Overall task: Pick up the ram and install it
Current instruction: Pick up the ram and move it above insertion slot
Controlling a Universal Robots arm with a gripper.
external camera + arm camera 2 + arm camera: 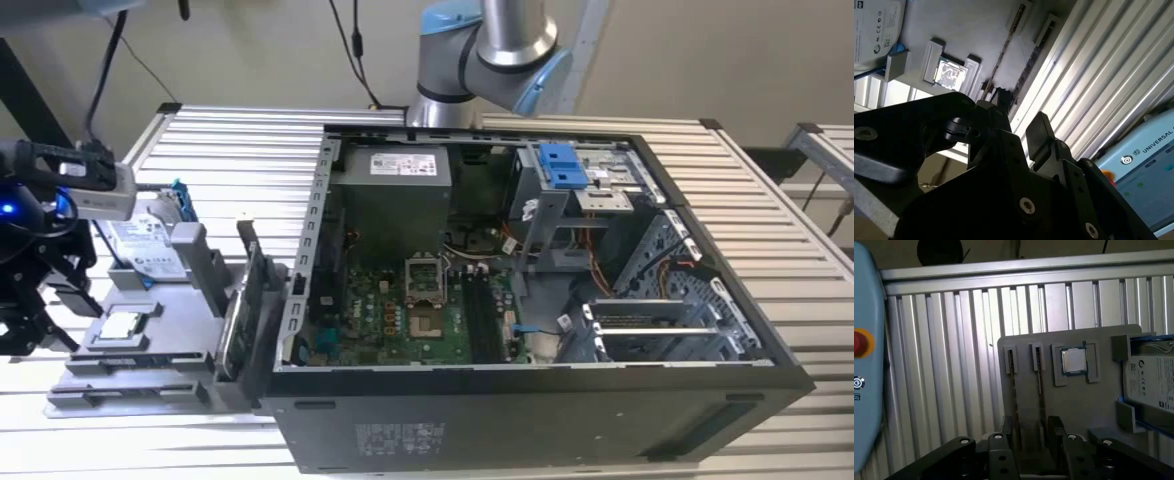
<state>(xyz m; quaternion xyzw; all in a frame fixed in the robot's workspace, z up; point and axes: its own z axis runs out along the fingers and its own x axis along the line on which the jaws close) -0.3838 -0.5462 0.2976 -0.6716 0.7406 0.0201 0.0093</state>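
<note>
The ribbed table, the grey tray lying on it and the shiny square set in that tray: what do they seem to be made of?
The table looks like bare aluminium: silvery slats with long bright glints. The grey tray is probably matt plastic: dull, even grey, no glints. The shiny square seems capped in metal, by its soft silvery sheen.

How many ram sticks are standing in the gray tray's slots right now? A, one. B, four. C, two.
C: in the first wrist view, two ram sticks stand on edge in neighbouring slots of the gray tray, with the open gripper close to them.
</note>
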